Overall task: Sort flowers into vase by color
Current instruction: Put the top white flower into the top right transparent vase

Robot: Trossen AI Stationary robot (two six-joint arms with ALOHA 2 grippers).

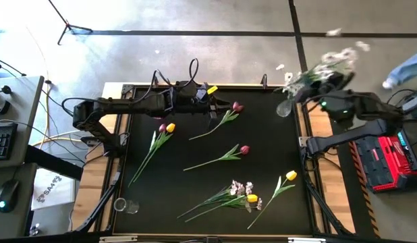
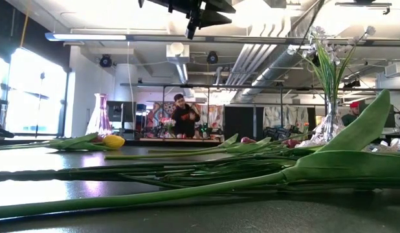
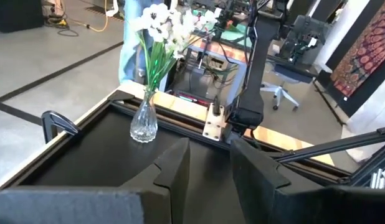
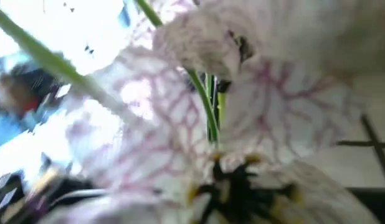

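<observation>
The counter (image 1: 215, 189), a black mat in a wooden frame, carries the loose flowers. A red tulip (image 1: 237, 106) lies near the far edge, a second red one (image 1: 244, 150) mid-mat, a yellow tulip (image 1: 170, 127) toward the left, another yellow (image 1: 291, 175) near the right, and a third yellow (image 1: 252, 199) lies touching a white-and-pink spray (image 1: 239, 187) at the near side.

The left arm reaches across the far edge. Its left pincer (image 1: 212, 106) hangs above the mat just beside the far red tulip, jaws narrowly parted and empty in its wrist view.

The right arm sits off the counter's right side. The right pincer (image 1: 321, 84) is up among white blossoms (image 1: 330, 64) standing in a glass vase (image 1: 284, 108) at the far right corner. It is closed, though whether on a stem I cannot tell.

A small empty jar (image 1: 121, 204) lies at the near left corner.

Risks: the narrow vase looks top-heavy, so a right arm snagged in the blossoms could tip it. The left jaws may be too narrow to straddle the stem and could push the tulip aside.
</observation>
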